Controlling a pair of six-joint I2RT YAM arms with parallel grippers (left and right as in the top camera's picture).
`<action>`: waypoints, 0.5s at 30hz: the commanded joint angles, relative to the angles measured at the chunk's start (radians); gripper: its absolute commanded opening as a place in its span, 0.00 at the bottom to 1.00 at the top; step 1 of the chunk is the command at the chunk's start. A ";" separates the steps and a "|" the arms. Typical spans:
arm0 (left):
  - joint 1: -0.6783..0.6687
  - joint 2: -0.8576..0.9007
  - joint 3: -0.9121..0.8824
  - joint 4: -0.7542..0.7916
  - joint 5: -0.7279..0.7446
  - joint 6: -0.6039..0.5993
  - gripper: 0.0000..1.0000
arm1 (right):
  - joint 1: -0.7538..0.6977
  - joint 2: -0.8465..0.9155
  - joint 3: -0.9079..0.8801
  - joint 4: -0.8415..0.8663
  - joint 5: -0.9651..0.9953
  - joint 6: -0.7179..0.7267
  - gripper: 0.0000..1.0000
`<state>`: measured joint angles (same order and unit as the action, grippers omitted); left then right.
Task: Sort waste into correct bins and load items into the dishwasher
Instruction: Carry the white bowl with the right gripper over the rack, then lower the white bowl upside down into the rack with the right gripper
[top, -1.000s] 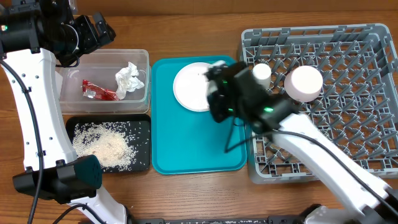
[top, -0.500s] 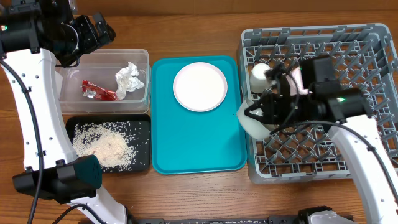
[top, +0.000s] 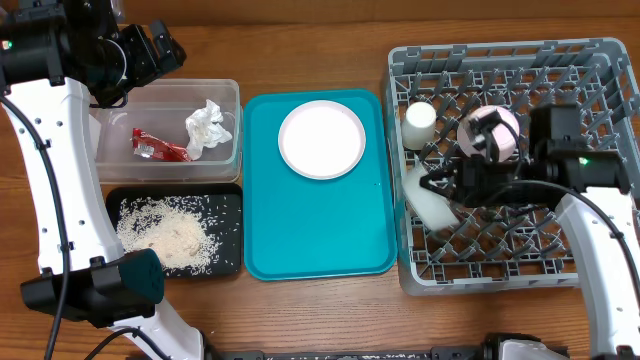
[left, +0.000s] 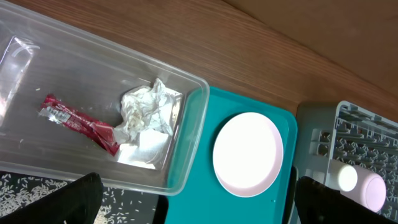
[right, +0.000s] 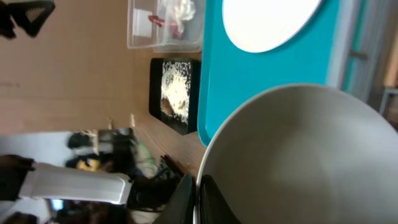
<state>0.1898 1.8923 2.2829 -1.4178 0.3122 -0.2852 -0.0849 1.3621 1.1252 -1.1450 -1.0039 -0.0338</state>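
The right gripper (top: 447, 187) grips the rim of a white bowl (top: 422, 203), held tilted over the left edge of the rack (top: 590, 80). The bowl should probably be lowered on edge into a free slot, clear of the cup (top: 420, 122), before release.

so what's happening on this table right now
The right gripper is shut on the rim of a white bowl, holding it over the left side of the grey dish rack, where a white cup and a pinkish dish already sit. A white plate waits on the teal tray. The left gripper hovers open by the clear bin, which holds a red wrapper and crumpled tissue. Rice lies in the black tray.
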 joint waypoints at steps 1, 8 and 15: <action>-0.007 -0.003 0.014 0.000 0.014 -0.006 1.00 | -0.072 -0.014 -0.080 0.029 -0.122 -0.028 0.04; -0.008 -0.003 0.014 0.000 0.014 -0.006 1.00 | -0.214 -0.013 -0.209 0.036 -0.229 -0.106 0.04; -0.008 -0.003 0.014 0.001 0.014 -0.007 1.00 | -0.288 -0.013 -0.249 0.064 -0.136 -0.105 0.08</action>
<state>0.1898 1.8923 2.2829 -1.4181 0.3122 -0.2852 -0.3527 1.3621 0.8948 -1.0916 -1.2331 -0.1165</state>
